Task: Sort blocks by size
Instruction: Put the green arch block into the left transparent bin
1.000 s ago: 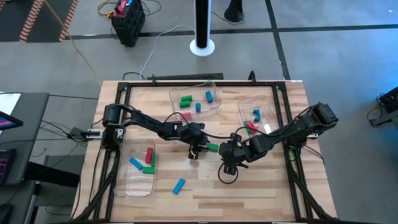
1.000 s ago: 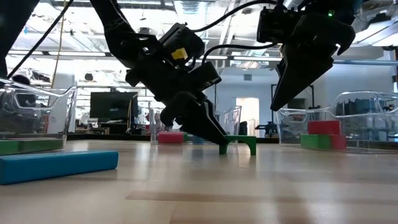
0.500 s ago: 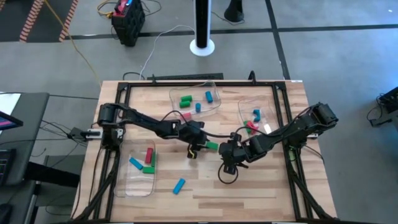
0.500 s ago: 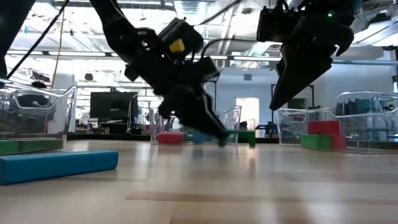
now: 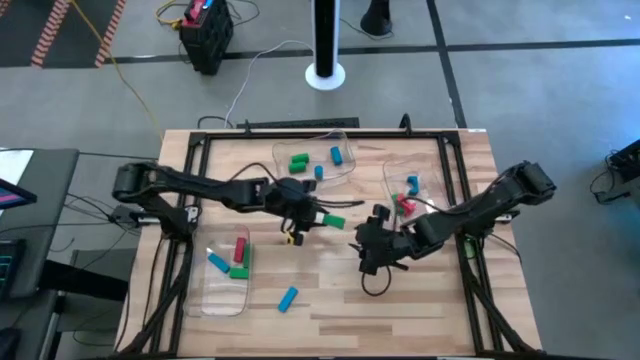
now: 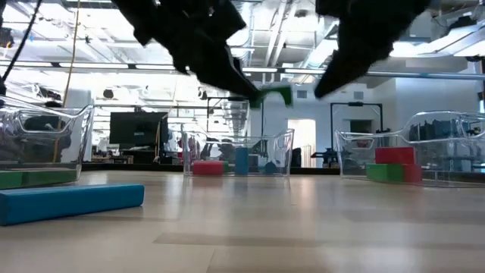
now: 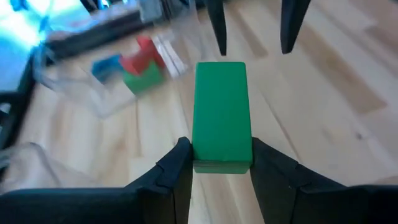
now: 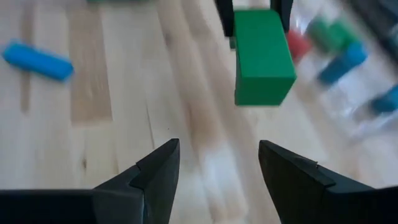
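The left claw [image 5: 312, 216] now carries the green block [image 5: 336, 221] clear of the desk [image 5: 330, 300]: a second ago that block sat on the wood under the closing fingers near the desk's centre, and in the low view it now hangs well above the surface, pinched at one end with its free end pointing toward 3 o'clock in the overhead view. The left wrist view confirms it, with the green block [image 7: 221, 115] clamped between the two dark fingers [image 7: 177, 171] and bare boards beneath it. The arm has moved almost straight up, drawing the block away from where it lay. The right claw [image 5: 375, 248] waits just beside it toward 4 o'clock, its fingers spread wide and holding nothing, and it has shifted only a little. So the pick is done, and what remains for this piece is probably the carry and drop into a tray that matches its length. The candidates are the tray at 12 o'clock [image 5: 345, 178] with green and blue pieces, the tray at 3 o'clock [image 5: 390, 180] with red, green and blue ones, and the tray at 8 o'clock [image 5: 205, 295] holding four bars. One blue block [image 5: 288, 298] lies loose on the desk at 6 o'clock, not yet sorted.
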